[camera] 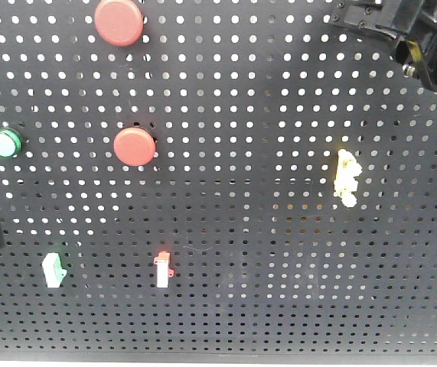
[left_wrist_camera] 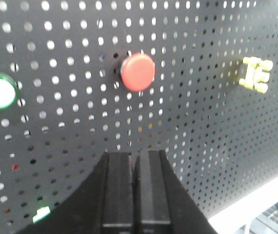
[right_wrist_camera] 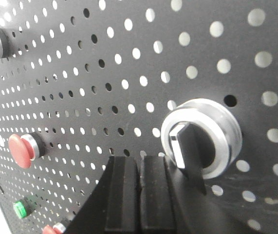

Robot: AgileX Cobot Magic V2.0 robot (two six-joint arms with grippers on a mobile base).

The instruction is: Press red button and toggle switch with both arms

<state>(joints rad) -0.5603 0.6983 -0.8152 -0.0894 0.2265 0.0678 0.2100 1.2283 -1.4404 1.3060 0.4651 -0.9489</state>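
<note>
Black pegboard (camera: 279,306) fills all views. Step in hand looks like approach; nothing reads as pressed yet. L gripper (left_wrist_camera: 136,158), fingers pinched together w/ nothing between, sits below the mid red button (left_wrist_camera: 138,71), clear of it. R gripper (right_wrist_camera: 139,163), likewise pinched & empty, is just beside the toggle switch (right_wrist_camera: 202,135), lower left of its ring; contact unclear. Next, prob.: L drives tips onto the cap, R nudges the short lever (right_wrist_camera: 180,146) sideways.
</note>
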